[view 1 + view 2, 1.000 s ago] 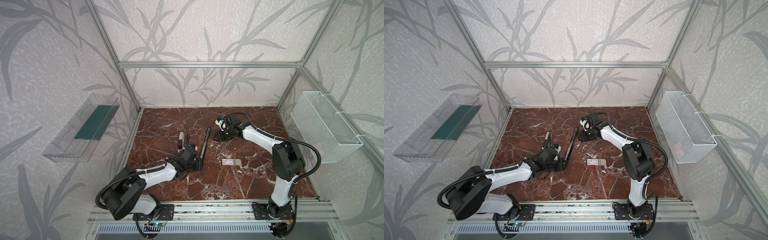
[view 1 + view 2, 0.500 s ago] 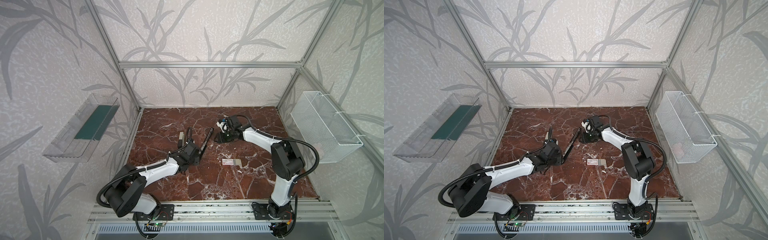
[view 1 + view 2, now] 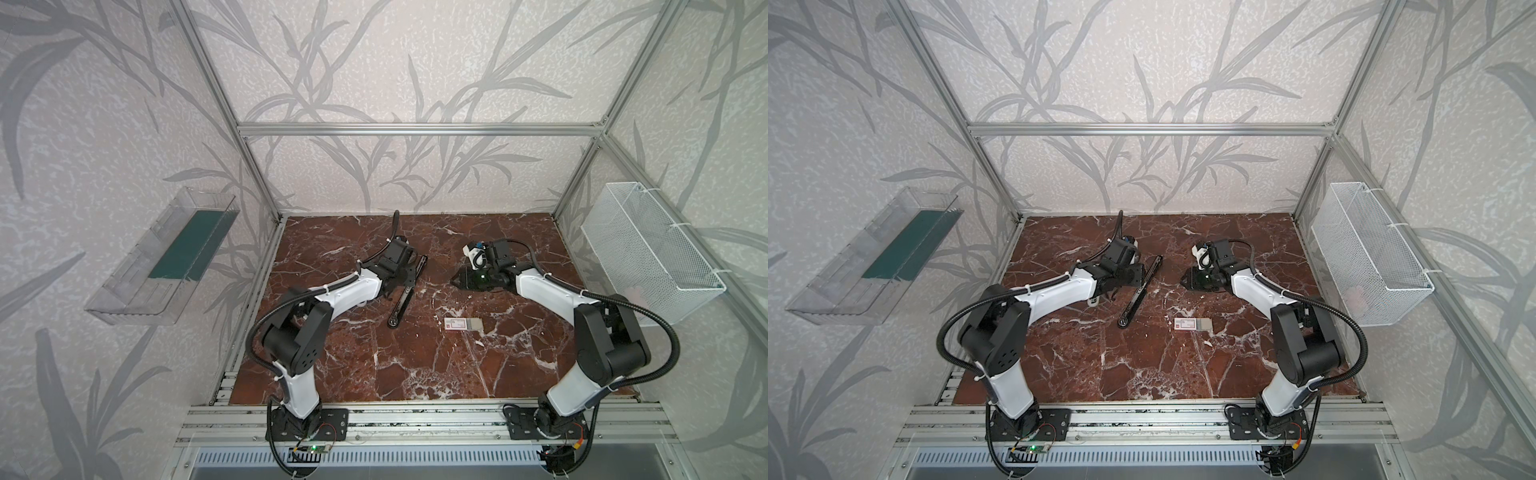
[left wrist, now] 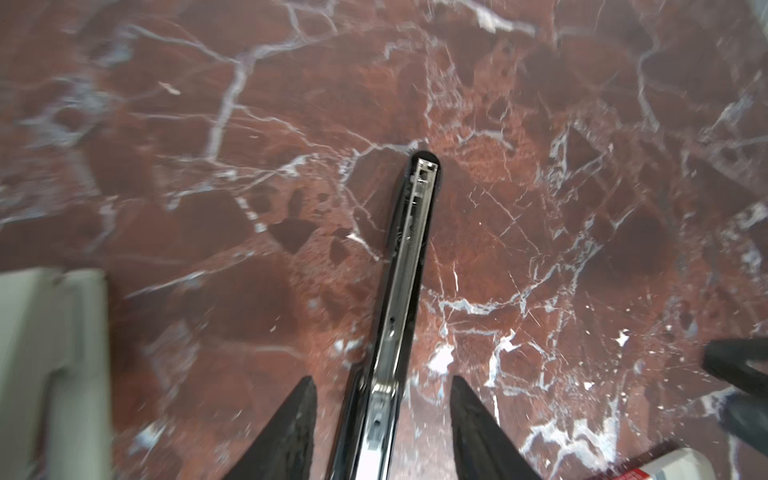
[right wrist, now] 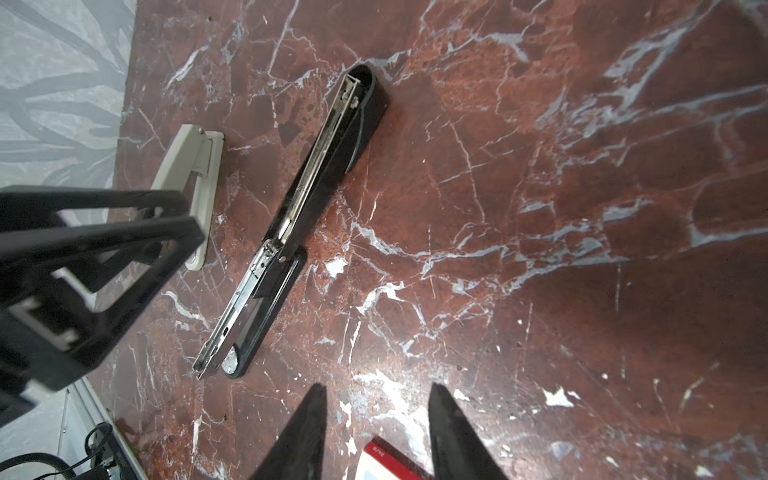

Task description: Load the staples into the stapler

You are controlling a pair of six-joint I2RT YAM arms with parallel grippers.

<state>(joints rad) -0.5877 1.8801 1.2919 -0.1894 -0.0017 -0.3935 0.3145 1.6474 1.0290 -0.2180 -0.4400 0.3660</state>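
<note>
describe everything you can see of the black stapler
The black stapler lies swung fully open, flat on the red marble table, left of its middle. Glossy black plastic shells with rounded ends carry a bright metal staple channel, joined at a middle hinge. The left gripper hovers above it, part open, not touching. Whether staples sit inside cannot be told.
</note>
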